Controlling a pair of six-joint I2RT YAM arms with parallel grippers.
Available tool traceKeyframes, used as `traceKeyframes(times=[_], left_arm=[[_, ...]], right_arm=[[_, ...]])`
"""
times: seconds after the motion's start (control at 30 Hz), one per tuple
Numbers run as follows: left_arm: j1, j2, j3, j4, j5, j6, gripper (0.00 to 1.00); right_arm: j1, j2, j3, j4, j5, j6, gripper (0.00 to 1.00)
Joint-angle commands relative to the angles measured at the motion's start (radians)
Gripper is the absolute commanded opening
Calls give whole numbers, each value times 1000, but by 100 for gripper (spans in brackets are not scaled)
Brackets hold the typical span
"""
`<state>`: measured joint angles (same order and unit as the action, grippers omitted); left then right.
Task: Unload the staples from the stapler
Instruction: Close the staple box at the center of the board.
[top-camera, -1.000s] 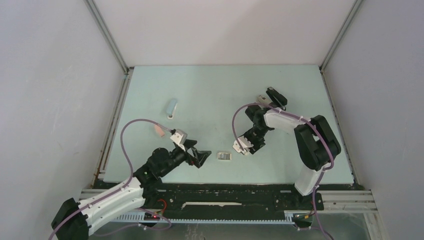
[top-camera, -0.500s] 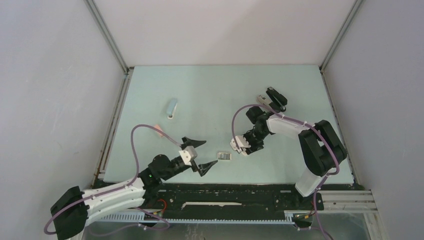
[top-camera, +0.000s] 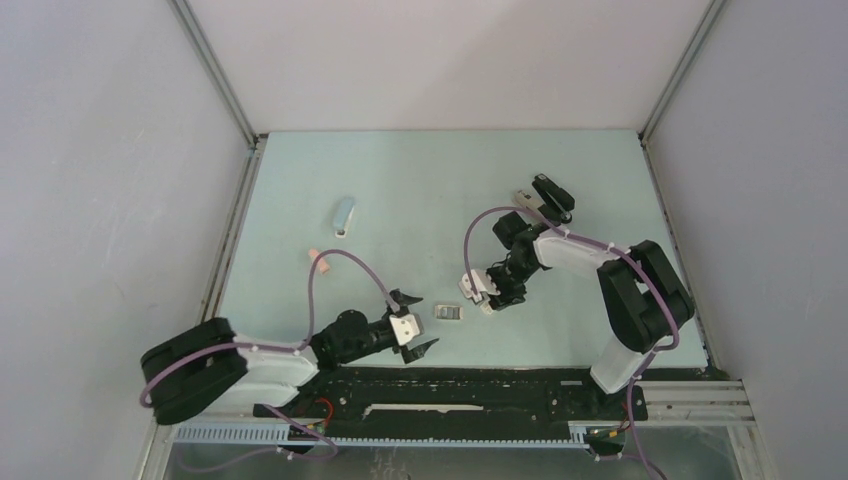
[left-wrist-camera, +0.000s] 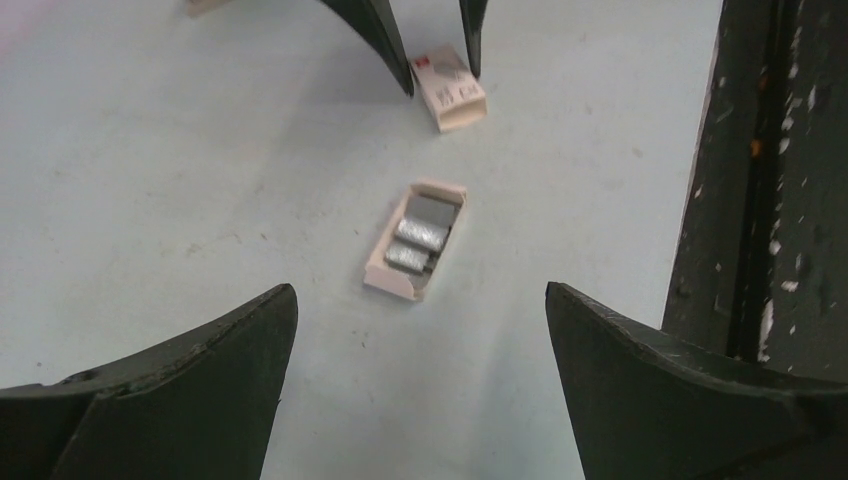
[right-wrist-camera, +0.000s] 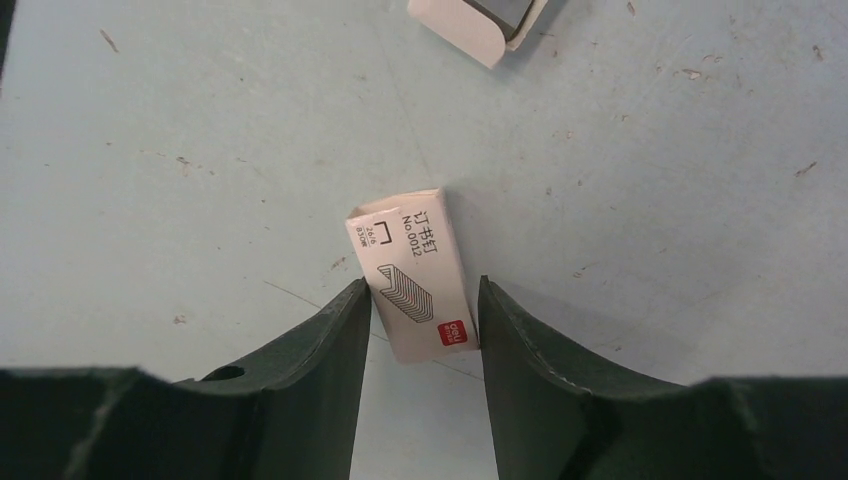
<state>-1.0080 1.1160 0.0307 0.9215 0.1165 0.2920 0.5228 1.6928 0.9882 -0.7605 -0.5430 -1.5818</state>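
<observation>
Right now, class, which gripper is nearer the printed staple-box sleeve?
Right. The right gripper straddles the printed sleeve; the left gripper, wide open, sits farther off, beyond the open staple tray.

- Robot lab test cell.
- Boxed in left, right and far by plain white panels (top-camera: 100, 200) on aluminium rails (top-camera: 215, 75).
- Pale green tabletop (top-camera: 420, 180), scuffed black mounting strip (top-camera: 500, 385) near, with left arm (top-camera: 270, 362) and right arm (top-camera: 575, 250) bolted there.

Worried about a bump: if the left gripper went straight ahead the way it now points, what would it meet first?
Most likely the open tray of staples, lying dead ahead of the left gripper's open jaws; the small printed box sits beyond it. Height above the table is unclear.
</observation>
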Motion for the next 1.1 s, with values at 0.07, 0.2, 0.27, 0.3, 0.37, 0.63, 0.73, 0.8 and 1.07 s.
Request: traceKeyframes(times=[0.07, 0.2, 0.27, 0.3, 0.37, 0.63, 0.73, 0.8, 1.07], left_arm=[[-6, 216, 59, 224, 0, 79, 99], [0, 331, 58, 372, 12, 82, 100], [18, 382, 70, 406, 44, 79, 100], [31, 408, 76, 419, 69, 72, 99], [65, 458, 86, 462, 128, 47, 98], [145, 572, 124, 479, 252, 9, 95], [159, 610, 136, 478, 274, 0, 93], [163, 629, 143, 479, 276, 1, 93], [178, 681, 167, 478, 278, 21, 88]], right_arm=[[-15, -70, -8, -48, -85, 56, 52], [-14, -80, -8, -57, -93, 65, 52], [-15, -78, -9, -57, -87, 68, 52], [-15, -75, -8, -57, -85, 70, 52], [-14, -69, -8, -58, -82, 73, 52], [-26, -76, -9, -54, -85, 86, 57], [-27, -81, -8, -57, -90, 85, 60], [-27, -84, -12, -54, -91, 83, 63], [-29, -90, -20, -37, -89, 91, 66]])
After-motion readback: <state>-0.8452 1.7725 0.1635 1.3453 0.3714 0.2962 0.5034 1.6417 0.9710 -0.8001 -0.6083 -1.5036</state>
